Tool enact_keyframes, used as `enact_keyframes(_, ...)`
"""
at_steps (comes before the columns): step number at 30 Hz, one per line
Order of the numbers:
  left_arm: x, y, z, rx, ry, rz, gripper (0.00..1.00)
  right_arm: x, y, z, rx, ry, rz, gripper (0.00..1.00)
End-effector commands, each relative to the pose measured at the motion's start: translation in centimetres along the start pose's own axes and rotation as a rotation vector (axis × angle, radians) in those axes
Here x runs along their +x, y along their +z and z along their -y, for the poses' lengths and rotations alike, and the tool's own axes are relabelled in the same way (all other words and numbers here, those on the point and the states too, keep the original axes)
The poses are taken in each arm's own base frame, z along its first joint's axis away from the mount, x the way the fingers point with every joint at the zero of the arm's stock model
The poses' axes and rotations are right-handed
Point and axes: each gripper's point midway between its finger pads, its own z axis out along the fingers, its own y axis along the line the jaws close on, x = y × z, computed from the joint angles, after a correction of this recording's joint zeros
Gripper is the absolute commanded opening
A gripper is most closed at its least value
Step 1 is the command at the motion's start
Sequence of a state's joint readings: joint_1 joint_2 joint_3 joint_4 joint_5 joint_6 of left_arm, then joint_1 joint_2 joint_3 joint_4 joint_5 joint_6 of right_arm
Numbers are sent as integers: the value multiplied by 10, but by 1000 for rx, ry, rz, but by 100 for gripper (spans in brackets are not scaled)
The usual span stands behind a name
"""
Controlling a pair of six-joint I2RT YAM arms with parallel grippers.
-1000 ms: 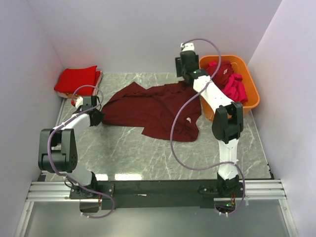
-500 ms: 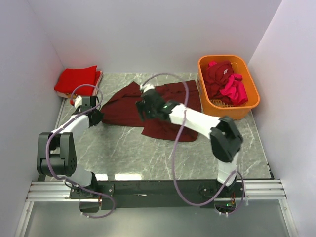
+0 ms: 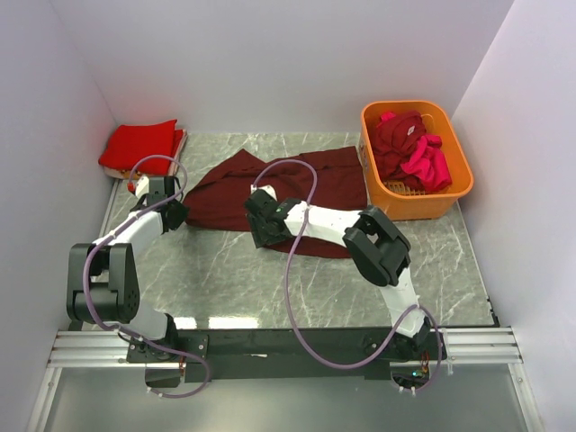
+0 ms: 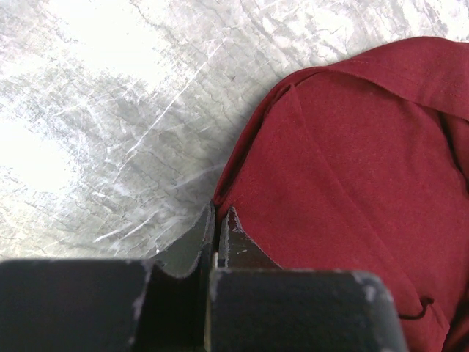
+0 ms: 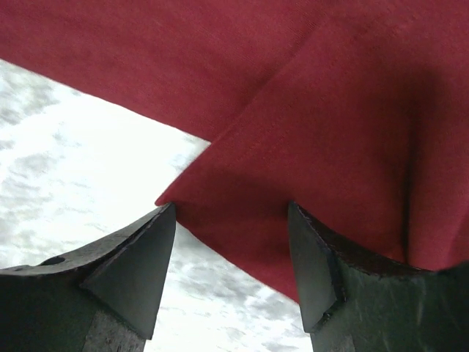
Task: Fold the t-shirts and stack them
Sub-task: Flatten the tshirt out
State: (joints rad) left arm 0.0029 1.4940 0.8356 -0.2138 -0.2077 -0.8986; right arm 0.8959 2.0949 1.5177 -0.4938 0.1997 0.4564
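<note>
Swung over from the basket side, the right gripper [image 5: 231,210] now stands with jaws apart around a near corner of the maroon t-shirt [image 3: 225,193] lying on the table [image 3: 225,279], while the left gripper [image 4: 218,224] pinches its sleeve edge. I judge this is the flattening step, and next the right must close on that corner. I count one spread shirt, one folded red pile [image 3: 139,146], and one orange basket [image 3: 409,205] holding tangled shirts [image 3: 409,148].

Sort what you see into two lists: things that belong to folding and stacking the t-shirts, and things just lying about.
Belong to the job: maroon t-shirt spread out; folded red t-shirts far left; maroon and pink t-shirts heaped unfolded.
Just lying about: orange basket holding that heap; marble table.
</note>
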Motion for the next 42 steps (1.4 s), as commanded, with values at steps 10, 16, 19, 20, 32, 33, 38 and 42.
enact_keyframes(10, -13, -12, 7, 34, 1, 46, 1, 17, 10, -4, 90, 46, -7, 38)
enact_keyframes(16, -24, -23, 7, 33, -10, 89, 1, -3, -38, 25, 154, 61, 123, 0)
enact_keyframes(19, -26, -40, 19, 62, 5, 125, 1, -26, -85, 39, 147, 78, 235, 0)
enact_keyframes(20, -29, -45, 22, 66, -1, 143, 1, -25, -95, 51, 175, 75, 254, 0)
enact_keyframes(32, -113, -187, 77, 284, -131, 445, 1, -114, -339, 187, 279, 301, 819, 0)
enact_keyframes(33, -129, -217, 84, 348, -161, 490, 1, -117, -371, 194, 266, 290, 885, 0)
enact_keyframes(38, -172, -319, 89, 524, -218, 631, 1, -129, -502, 207, 182, 260, 1132, 0)
enact_keyframes(42, -196, -412, 72, 669, -271, 745, 1, -116, -576, 218, 144, 240, 1254, 0)
